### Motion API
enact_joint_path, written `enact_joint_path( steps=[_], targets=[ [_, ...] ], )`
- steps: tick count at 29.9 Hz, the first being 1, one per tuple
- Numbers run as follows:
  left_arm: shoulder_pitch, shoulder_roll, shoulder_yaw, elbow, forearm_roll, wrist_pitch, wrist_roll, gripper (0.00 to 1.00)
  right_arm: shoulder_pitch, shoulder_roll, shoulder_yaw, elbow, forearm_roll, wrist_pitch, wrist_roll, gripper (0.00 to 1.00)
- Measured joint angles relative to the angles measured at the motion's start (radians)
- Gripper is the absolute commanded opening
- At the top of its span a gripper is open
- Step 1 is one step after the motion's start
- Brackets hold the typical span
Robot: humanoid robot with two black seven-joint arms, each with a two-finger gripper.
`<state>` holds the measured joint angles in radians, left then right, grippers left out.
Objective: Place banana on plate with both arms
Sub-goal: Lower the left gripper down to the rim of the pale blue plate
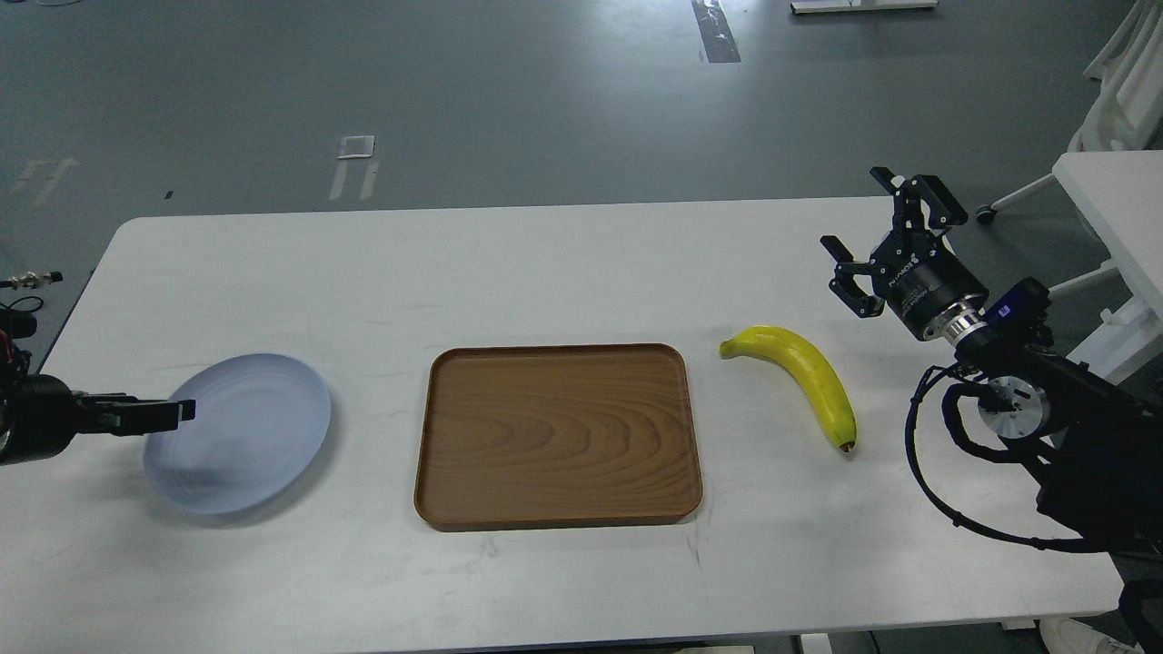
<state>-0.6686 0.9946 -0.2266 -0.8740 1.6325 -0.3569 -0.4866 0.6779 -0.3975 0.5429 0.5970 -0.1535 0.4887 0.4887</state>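
The yellow banana lies on the white table, right of the wooden tray, its greenish stem end toward the tray. The pale blue-grey plate sits at the left. My right gripper is open and empty, hovering behind and to the right of the banana. My left gripper comes in low from the left edge, with its tip over the plate's left rim. It is seen edge-on as one thin dark bar, so its two fingers cannot be told apart.
A rectangular brown wooden tray lies between plate and banana. Another white table stands off the right end. My right arm's cables loop over the table's right front part.
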Motion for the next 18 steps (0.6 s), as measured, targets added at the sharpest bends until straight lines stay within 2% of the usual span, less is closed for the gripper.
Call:
enact_joint_path(
  steps=[6,12,15,18],
  targets=[
    [0.015,-0.02,0.0,0.027,-0.003,0.021,-0.001,0.92,0.002,0.003,0.0,-0.001,0.0,0.0,0.0,1.0],
    [0.017,-0.059,0.0,0.068,-0.016,0.028,-0.001,0.79,0.003,0.001,0.0,0.0,0.0,0.0,0.0,1.0],
    [0.017,-0.072,0.0,0.087,-0.027,0.029,-0.001,0.77,0.003,-0.001,0.0,0.0,0.0,0.0,0.0,1.0],
    [0.026,-0.081,-0.001,0.096,-0.031,0.03,-0.001,0.66,0.003,-0.003,0.0,0.0,0.0,0.0,0.0,1.0]
  ],
)
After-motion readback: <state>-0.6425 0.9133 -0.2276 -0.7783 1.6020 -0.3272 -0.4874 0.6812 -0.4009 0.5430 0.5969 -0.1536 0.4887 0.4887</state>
